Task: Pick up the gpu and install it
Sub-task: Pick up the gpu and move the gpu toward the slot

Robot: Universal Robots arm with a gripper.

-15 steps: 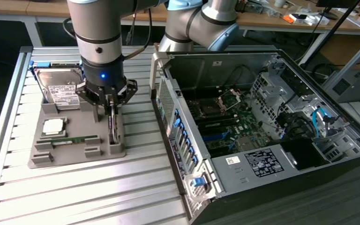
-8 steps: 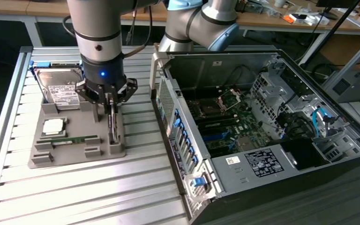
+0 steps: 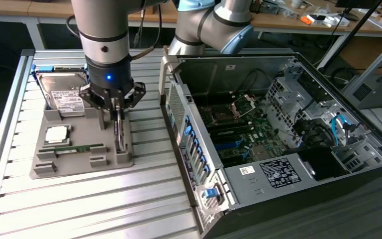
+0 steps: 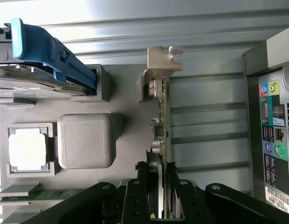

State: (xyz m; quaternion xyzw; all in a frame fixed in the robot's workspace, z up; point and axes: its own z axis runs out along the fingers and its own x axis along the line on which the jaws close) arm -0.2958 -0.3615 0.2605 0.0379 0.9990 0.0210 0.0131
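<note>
The gpu (image 3: 119, 133) stands on edge at the grey holder tray (image 3: 78, 167), on the side nearest the computer case. It is a thin card, and the wrist view shows the gpu (image 4: 161, 112) edge-on with its silver end bracket (image 4: 161, 58) against a tray post. My gripper (image 3: 116, 108) comes straight down onto the card's top edge. In the wrist view my gripper (image 4: 159, 169) has one black finger (image 4: 143, 184) on each side, pressed against the card. The card's lower edge is still down at the tray.
The tray also holds a hard drive (image 3: 63, 92) with a blue bracket (image 4: 51, 51), a CPU (image 3: 56, 133) and a RAM stick (image 3: 78, 148). The open computer case (image 3: 350, 164) lies at the exterior view's right with its motherboard (image 3: 244, 134) exposed. Its rear ports (image 4: 272, 135) are close by.
</note>
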